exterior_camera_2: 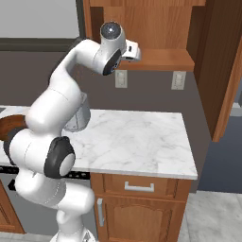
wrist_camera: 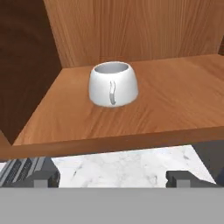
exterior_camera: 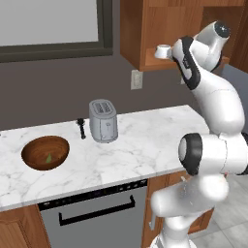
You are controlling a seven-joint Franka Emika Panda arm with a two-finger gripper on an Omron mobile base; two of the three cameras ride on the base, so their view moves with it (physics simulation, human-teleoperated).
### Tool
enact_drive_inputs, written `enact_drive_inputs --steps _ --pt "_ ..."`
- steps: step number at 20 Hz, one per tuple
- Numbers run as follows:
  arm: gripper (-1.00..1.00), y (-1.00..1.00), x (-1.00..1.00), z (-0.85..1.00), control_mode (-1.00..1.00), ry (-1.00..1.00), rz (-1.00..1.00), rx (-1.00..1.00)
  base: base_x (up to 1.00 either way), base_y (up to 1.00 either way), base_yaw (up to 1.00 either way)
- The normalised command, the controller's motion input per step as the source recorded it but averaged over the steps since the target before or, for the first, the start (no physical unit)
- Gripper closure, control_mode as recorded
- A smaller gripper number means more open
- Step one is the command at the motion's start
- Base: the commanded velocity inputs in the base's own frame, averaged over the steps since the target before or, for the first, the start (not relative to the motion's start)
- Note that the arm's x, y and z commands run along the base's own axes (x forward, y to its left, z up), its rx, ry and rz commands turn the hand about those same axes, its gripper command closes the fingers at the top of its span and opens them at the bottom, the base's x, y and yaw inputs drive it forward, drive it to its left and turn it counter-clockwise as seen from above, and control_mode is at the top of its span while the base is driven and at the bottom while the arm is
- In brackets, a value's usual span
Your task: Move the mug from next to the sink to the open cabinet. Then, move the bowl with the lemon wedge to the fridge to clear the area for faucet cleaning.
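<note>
Up on the open cabinet [wrist_camera: 175,100] shelf the mug [wrist_camera: 113,84] is already sitting free, with the hand [wrist_camera: 113,178] hanging just outside, fingers spread and empty, so the bowl [exterior_camera: 45,153] with its lemon wedge [exterior_camera: 49,158] is still waiting on the counter [exterior_camera: 145,145] for the fridge trip.

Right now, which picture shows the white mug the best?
The hand view: the mug stands whole and upright on the open cabinet shelf, handle facing the camera. The left base view catches nearly all of it beside the arm, up at the cabinet's edge. In the right base view I cannot make it out behind the arm.
</note>
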Motion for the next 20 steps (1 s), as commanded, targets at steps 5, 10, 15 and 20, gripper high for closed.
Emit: enact_drive_inputs --steps 5,10,15,20 --pt "-1.0 0.11 -1.0 -1.0 -1.0 0.08 0.0 -0.01 0.0 0.0 0.0" --pt "-1.0 0.01 -1.0 -0.93 -1.0 0.32 0.0 0.0 0.0 0.0 0.0" --pt "-1.0 0.32 -0.92 -0.74 -1.0 0.31 0.07 -0.02 0.0 0.0 0.0" --pt "-1.0 0.0 0.0 0.0 1.0 0.0 0.0 0.0 -0.82 0.98 0.16"
